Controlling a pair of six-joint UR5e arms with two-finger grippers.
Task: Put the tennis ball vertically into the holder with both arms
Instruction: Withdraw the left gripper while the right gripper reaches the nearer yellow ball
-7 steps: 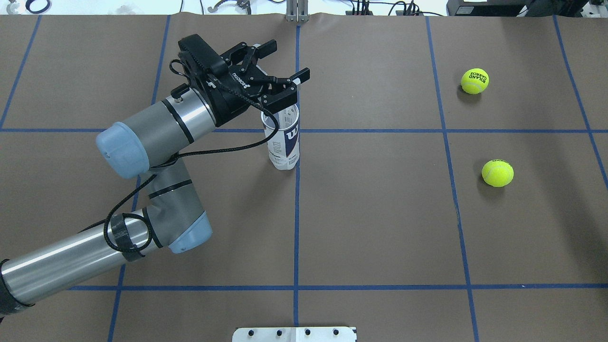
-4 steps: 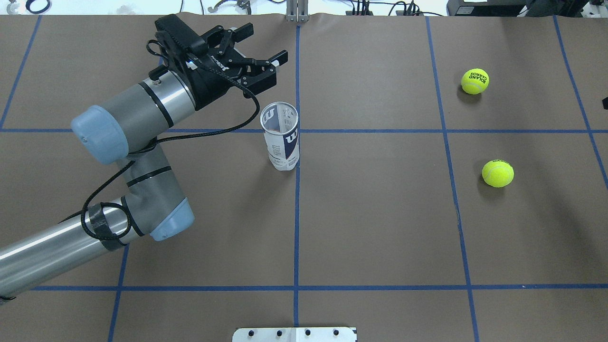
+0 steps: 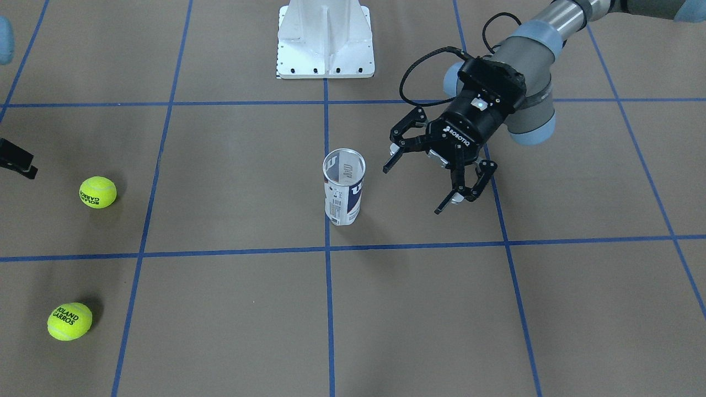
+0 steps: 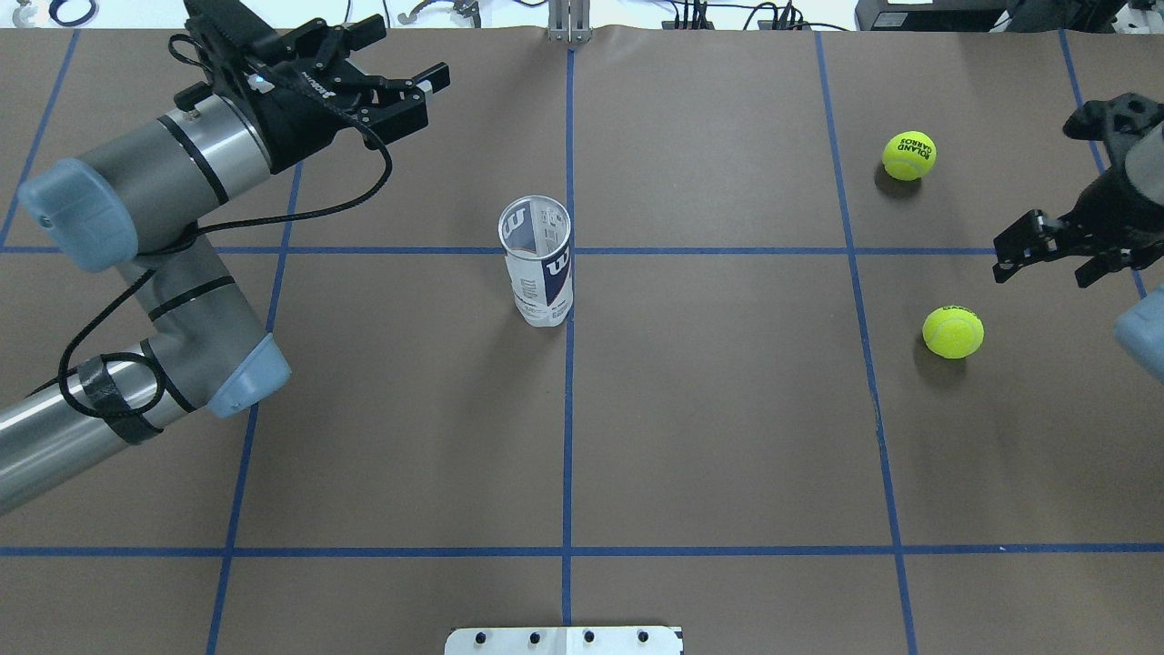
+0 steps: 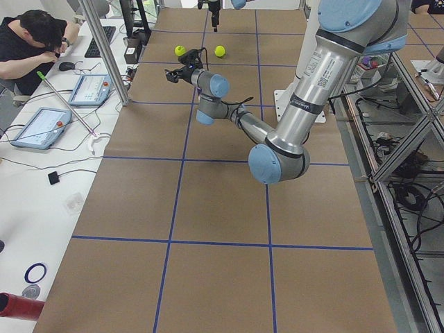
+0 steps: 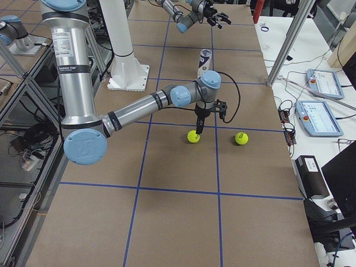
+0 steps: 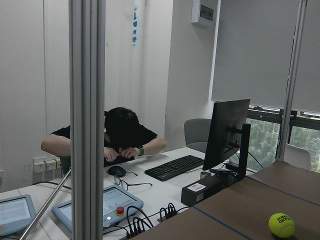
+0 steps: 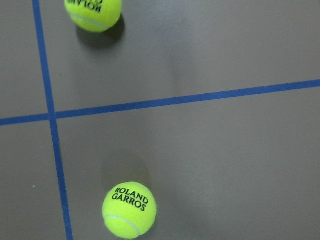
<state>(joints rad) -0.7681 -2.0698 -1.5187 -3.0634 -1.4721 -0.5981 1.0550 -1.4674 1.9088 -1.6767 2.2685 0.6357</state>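
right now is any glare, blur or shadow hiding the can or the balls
Overhead exterior: holder sharp, logo readable; far ball and near ball cast short soft shadows. Right wrist-mounted: both balls crisp, one cropped by the top edge. Left wrist-mounted: a pale post blocks a strip on the left.

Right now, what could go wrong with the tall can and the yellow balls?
The holder stands upright with nothing gripping it; the open left gripper is off to its side. A ball pressed on its rim might tip it. The open right gripper hangs near the nearer tennis ball, which lies loose; an off-centre pinch might send it rolling.
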